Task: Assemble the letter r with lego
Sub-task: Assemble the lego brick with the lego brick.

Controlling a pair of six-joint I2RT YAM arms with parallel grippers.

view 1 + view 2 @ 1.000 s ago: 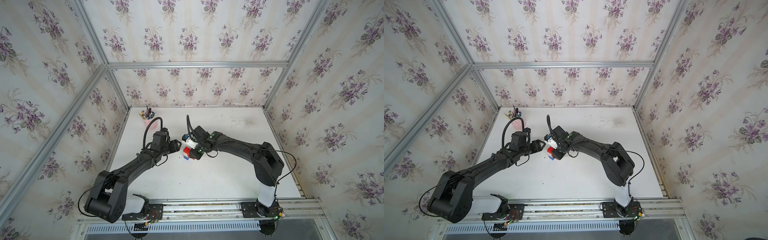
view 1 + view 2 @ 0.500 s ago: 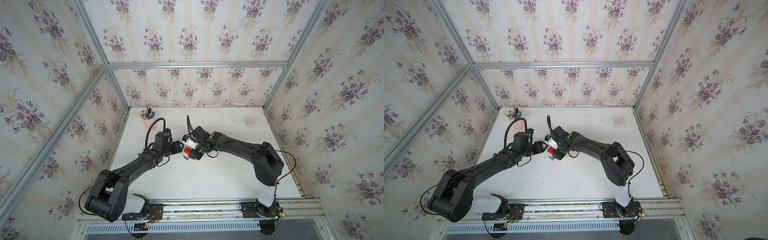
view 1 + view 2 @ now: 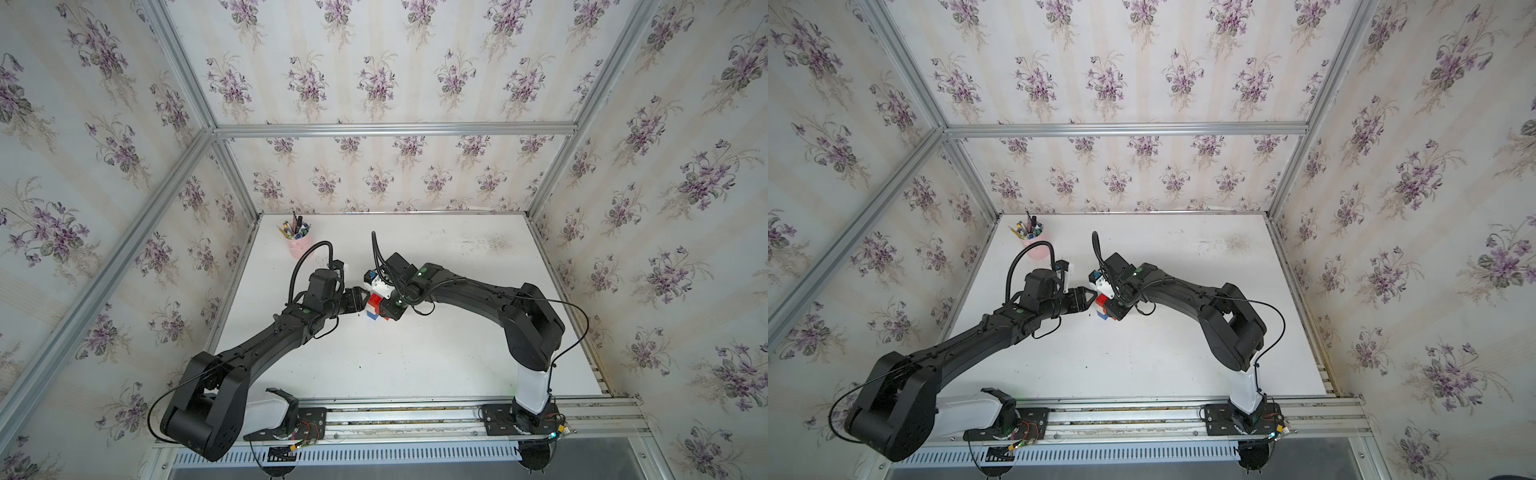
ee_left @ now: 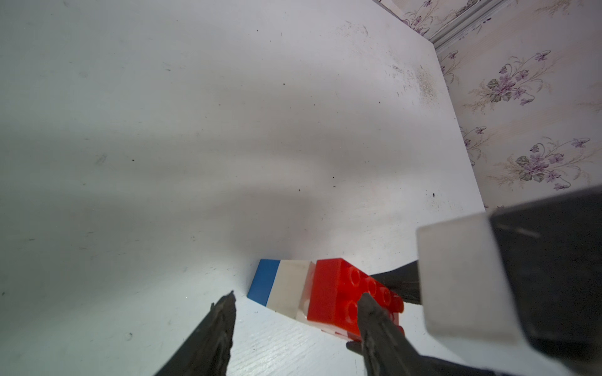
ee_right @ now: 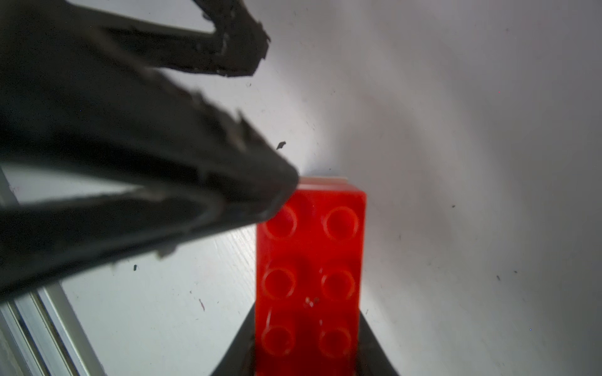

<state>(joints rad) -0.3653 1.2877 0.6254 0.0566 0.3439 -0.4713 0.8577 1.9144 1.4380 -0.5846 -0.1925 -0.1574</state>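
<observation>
My right gripper is shut on the sides of a long red brick, studs facing its wrist camera. That brick caps the lego stack, the letter r: red, then white, then blue at the end nearest the table. In both top views the stack sits mid-table between the arms. My left gripper is open beside it. One of its fingertips lies against the red brick's studded face; its other finger is free of the stack. Whether the blue end touches the table I cannot tell.
A pink cup of pens stands at the table's back left corner. Flowered walls close in three sides. An aluminium rail with both arm bases runs along the front edge. A dirty patch marks the back right of the white table.
My left gripper has moved only slightly, a fingertip staying close to the red brick. The right arm and the stack have stayed put.
</observation>
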